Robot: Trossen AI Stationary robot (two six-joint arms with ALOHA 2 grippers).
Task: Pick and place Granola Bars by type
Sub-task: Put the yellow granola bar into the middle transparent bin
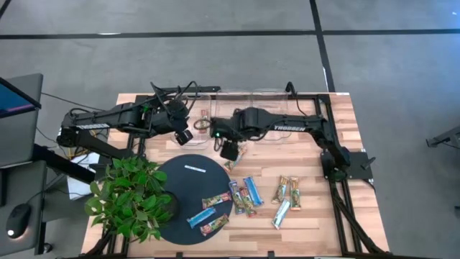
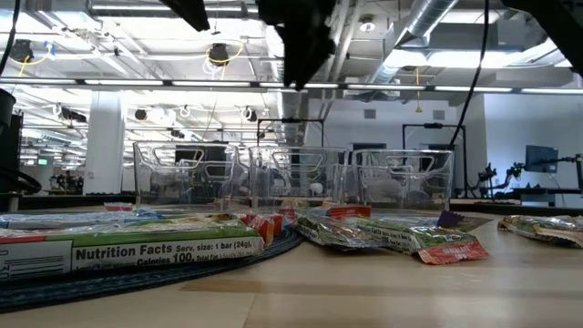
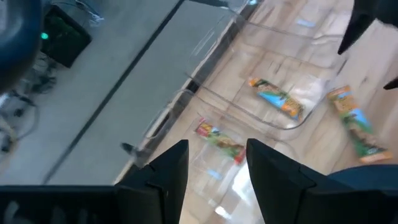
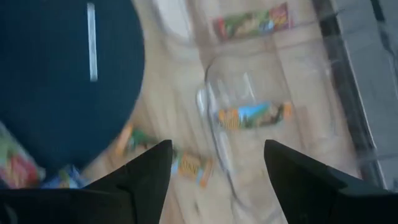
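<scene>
High view: we hold the right gripper (image 1: 229,150) part-open and empty; the nearest loose granola bar (image 1: 236,157), orange-green and foil-wrapped, lies just at its five o'clock, long axis diagonal. Our left gripper (image 1: 184,137) waits part-open, empty, farther away.

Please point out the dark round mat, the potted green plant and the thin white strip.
Dark round mat (image 1: 180,205), high view: bare middle of its surface.
Potted green plant (image 1: 128,193), high view: middle of the leaves.
Thin white strip (image 1: 195,170), high view: middle of the strip, on the mat.
</scene>
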